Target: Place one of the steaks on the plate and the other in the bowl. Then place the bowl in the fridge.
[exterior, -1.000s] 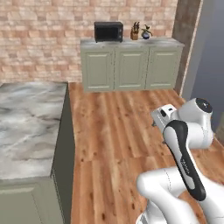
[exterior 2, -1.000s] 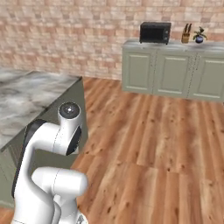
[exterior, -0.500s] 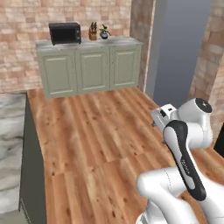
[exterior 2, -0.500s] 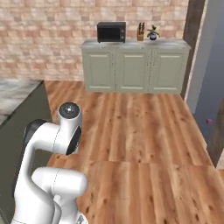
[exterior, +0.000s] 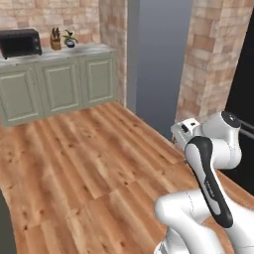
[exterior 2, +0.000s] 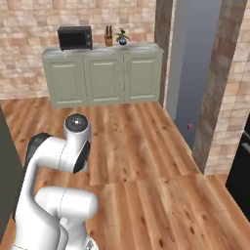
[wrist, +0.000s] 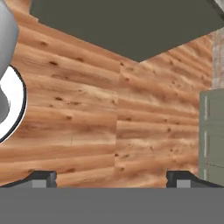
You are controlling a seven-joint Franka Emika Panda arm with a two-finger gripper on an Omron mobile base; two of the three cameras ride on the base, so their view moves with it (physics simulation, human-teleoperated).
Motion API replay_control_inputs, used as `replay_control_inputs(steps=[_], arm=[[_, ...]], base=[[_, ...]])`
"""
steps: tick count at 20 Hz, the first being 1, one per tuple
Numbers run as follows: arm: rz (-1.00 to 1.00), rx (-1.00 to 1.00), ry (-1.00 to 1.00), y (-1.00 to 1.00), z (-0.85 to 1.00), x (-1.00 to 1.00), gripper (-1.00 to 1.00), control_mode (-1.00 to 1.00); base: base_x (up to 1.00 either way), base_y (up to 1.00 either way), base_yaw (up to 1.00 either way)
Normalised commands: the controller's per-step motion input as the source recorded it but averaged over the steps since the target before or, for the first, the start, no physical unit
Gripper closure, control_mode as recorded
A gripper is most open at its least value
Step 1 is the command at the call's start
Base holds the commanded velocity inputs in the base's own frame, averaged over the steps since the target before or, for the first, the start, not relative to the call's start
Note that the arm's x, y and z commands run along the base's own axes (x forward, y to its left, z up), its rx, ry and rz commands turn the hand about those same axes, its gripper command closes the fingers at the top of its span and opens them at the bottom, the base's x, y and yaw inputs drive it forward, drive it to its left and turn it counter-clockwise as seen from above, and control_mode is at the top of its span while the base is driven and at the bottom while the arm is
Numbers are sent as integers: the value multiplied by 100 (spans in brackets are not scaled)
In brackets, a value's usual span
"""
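base has turned; fridge (exterior 2: 241, 176) upright, gripper (wrist: 111, 177) spread.

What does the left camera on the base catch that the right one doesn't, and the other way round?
Left base view: the arm's white wrist block, jutting out beside its dark-capped joint.
Right base view: a small pink spot low on the grey-blue wall.
Shared: the black countertop oven, knife block, potted plant, pale green cabinets, brick pillar and wooden floor.
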Motion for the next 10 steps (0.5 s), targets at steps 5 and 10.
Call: replay_control_inputs(steps=[5, 10], arm=[[0, 0, 0, 0, 0, 0, -100, 100], [0, 0, 0, 0, 0, 0, -100, 100]], base=[[78, -38, -33], [68, -38, -31]])
